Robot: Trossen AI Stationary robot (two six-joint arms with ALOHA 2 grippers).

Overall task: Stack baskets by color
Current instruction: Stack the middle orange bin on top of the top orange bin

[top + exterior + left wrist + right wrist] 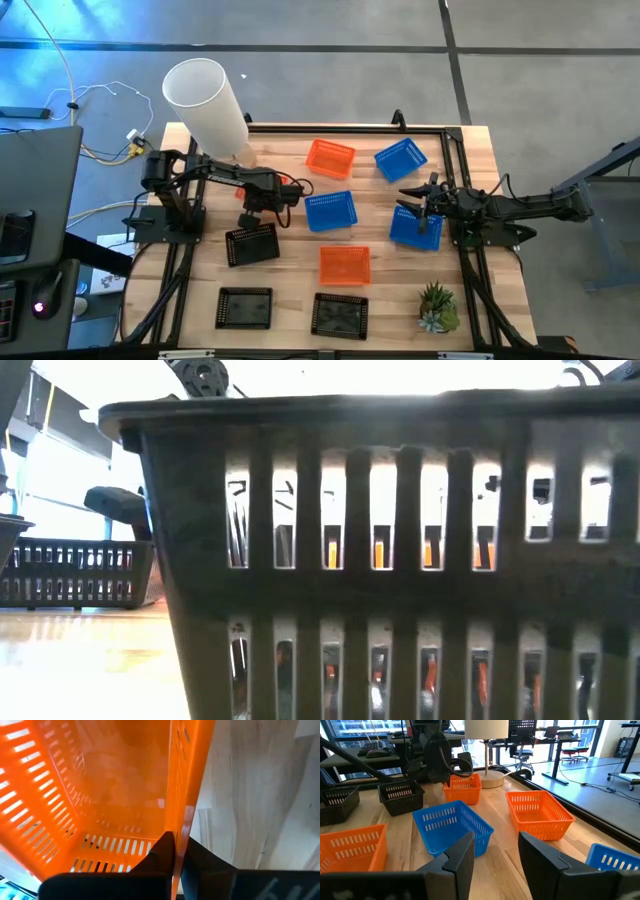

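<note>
- The left gripper [272, 201] is seen over the left-centre of the light wooden table [380, 300], closed on the wall of a small orange perforated plastic basket [100, 795]; in the left wrist view the thin orange wall is pinched between the two dark fingers [160, 852].
- That basket is mostly hidden under the gripper in the high view.
- The right gripper [495, 855] is held at the table's right side above a blue mesh plastic basket [415, 227], fingers spread apart, nothing between them.
- Two more blue baskets are seen: one at centre [330, 210], one toward the back right [401, 159].
- Other orange baskets: one at back centre [330, 158], one toward the front centre [345, 264].
- Three black mesh baskets are placed at front left: [252, 244], [245, 307], [340, 315].
- A tall white cylinder lamp [210, 100] stands at the back left; a small green potted plant [438, 306] at the front right.
</note>
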